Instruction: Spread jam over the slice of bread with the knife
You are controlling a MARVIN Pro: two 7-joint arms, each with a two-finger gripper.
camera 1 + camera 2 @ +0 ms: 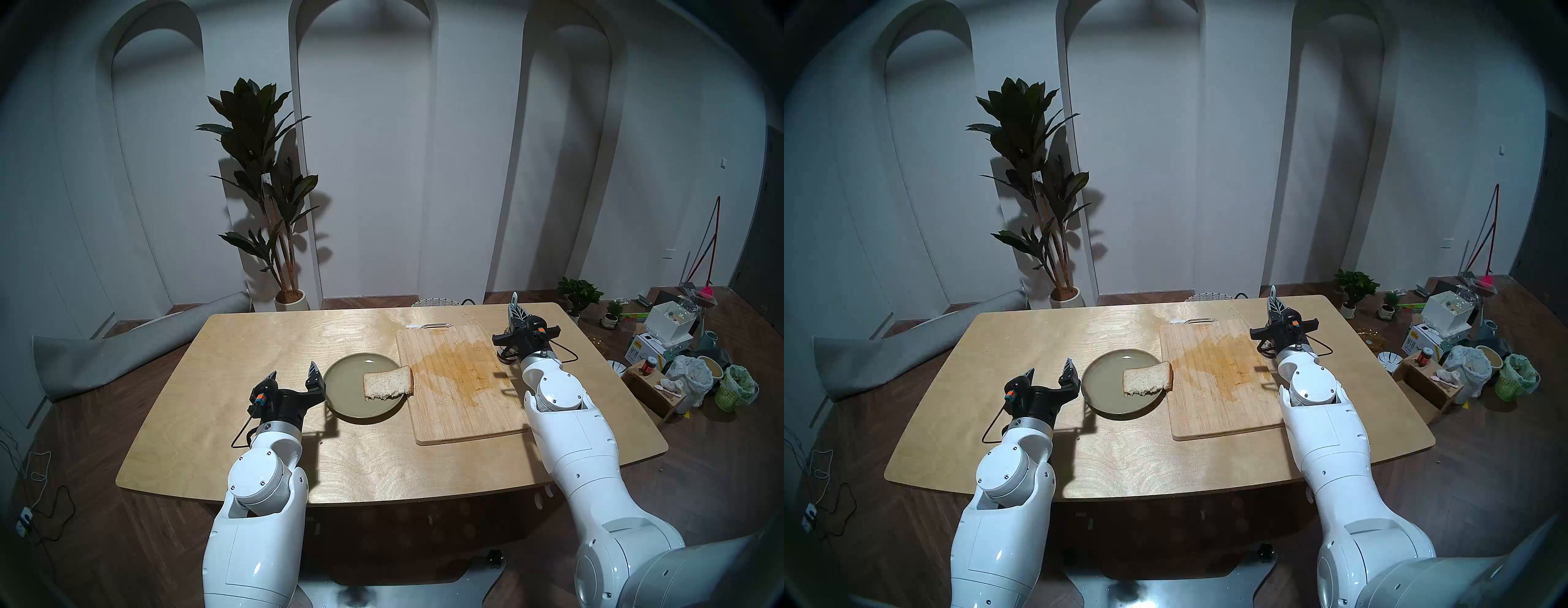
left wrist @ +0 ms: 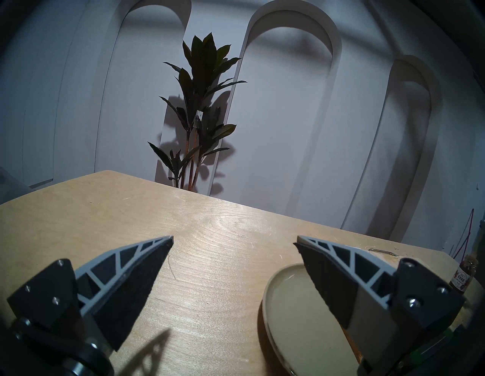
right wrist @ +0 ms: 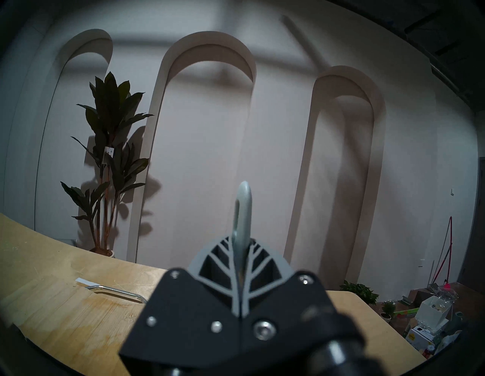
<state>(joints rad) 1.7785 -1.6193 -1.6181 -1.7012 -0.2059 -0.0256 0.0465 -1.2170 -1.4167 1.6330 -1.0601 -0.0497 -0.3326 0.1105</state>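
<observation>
**Pale wood, grey-green glaze and a blue-grey handle**

A round grey-green glazed plate [image 1: 348, 399] carries a squarish slice of pale, brown-speckled bread with a thin tan crust [image 1: 388, 383]. Beside it, the light bamboo cutting board [image 1: 462, 407] shows a darker amber stain across its striped grain, while the blond plywood table [image 1: 254, 424] shows a swirling grain. The black-bodied right gripper with grey ribbed, leaf-patterned fingers [image 3: 240, 262] frames the knife's pale blue-grey handle [image 3: 243, 210]. The left gripper, black with grey lattice fingers [image 2: 233, 241], has dark pads. A small clear glass jar, dark red with a red-and-white label [image 2: 464, 273], stands at the edge of the left wrist view.
</observation>
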